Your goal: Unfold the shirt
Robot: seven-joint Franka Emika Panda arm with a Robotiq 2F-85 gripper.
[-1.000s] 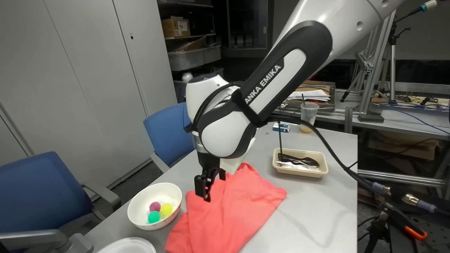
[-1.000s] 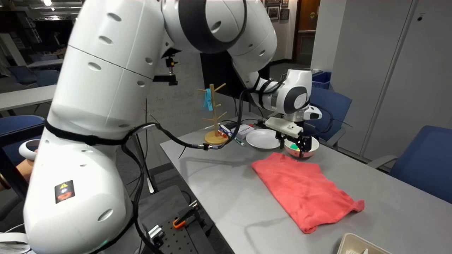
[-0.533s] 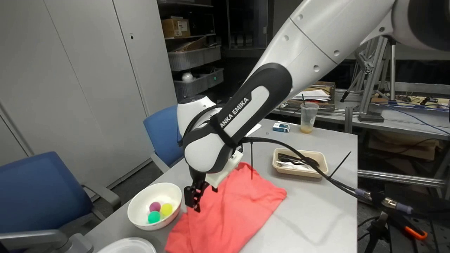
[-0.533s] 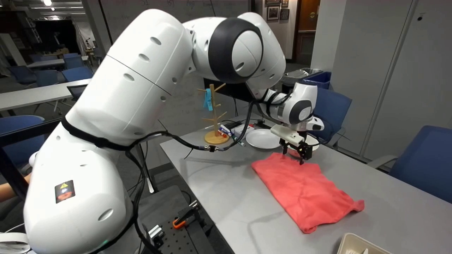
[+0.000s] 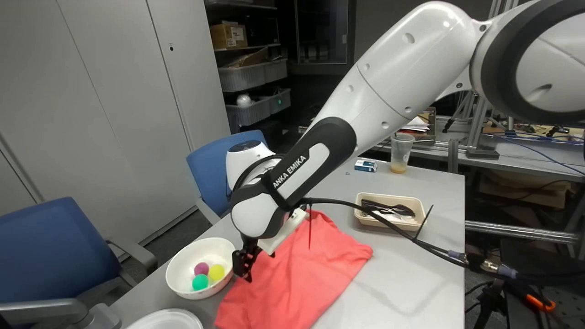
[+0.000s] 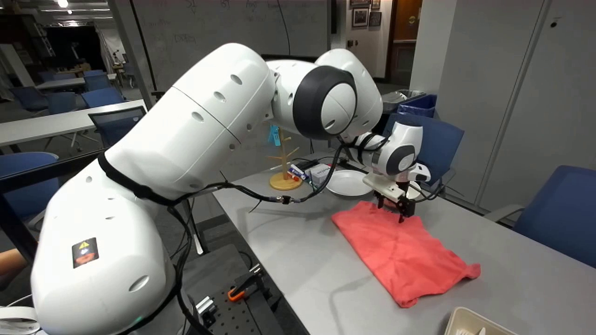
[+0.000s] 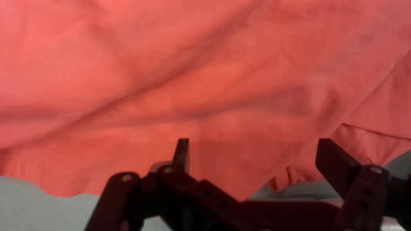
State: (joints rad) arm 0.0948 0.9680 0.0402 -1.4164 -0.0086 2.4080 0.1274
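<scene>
In an exterior view, bowl (image 6: 414,191) mostly hidden, seemingly behind the hand (image 6: 391,212).

The gripper (image 7: 253,143) gapes over the creased shirt (image 7: 192,86).

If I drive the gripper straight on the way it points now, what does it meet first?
Most likely the coral-red shirt: the open gripper points down at it, near the edge facing the white bowl. How much gap there is, if any, these views don't settle.
</scene>
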